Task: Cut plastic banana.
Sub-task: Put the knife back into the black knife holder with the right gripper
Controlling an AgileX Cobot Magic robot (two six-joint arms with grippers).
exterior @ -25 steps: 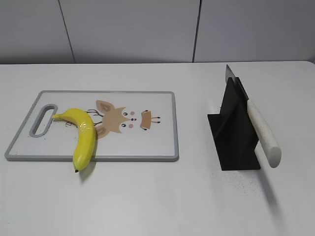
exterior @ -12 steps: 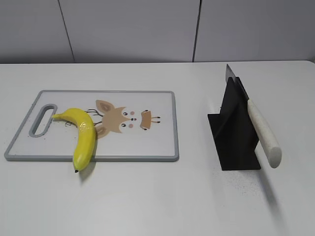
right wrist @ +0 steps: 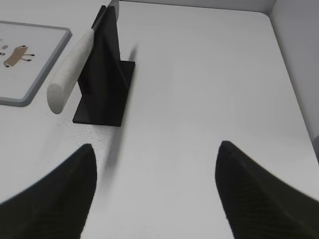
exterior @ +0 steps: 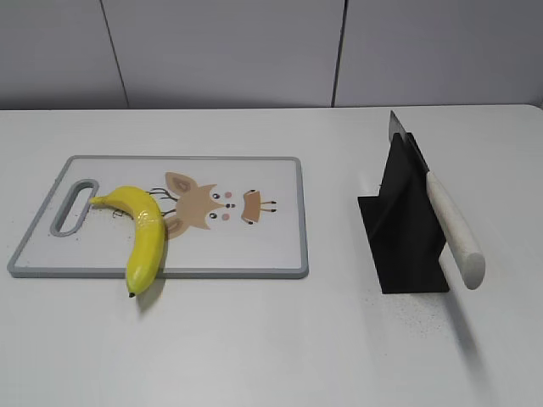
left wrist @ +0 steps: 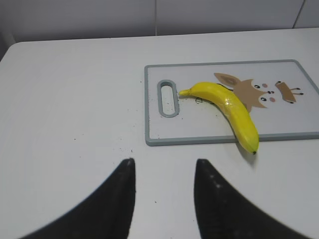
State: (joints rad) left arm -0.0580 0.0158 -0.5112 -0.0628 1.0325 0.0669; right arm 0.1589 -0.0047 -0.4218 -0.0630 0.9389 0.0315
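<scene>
The yellow plastic banana (exterior: 146, 238) lies on the left part of a white cutting board (exterior: 263, 242), its dark tip hanging over the board's front edge. It also shows in the left wrist view (left wrist: 229, 110). A knife with a cream handle (exterior: 454, 231) rests in a black stand (exterior: 405, 229) to the right; the right wrist view shows the knife (right wrist: 72, 67) too. My left gripper (left wrist: 164, 162) is open and empty over bare table, near of the board. My right gripper (right wrist: 155, 145) is wide open and empty, near of the stand. Neither gripper shows in the exterior view.
The board (left wrist: 284, 133) has a grey rim, a handle slot (exterior: 75, 206) at its left end and a cartoon animal print. The white table ends at a grey wall behind and at a right edge (right wrist: 294, 99).
</scene>
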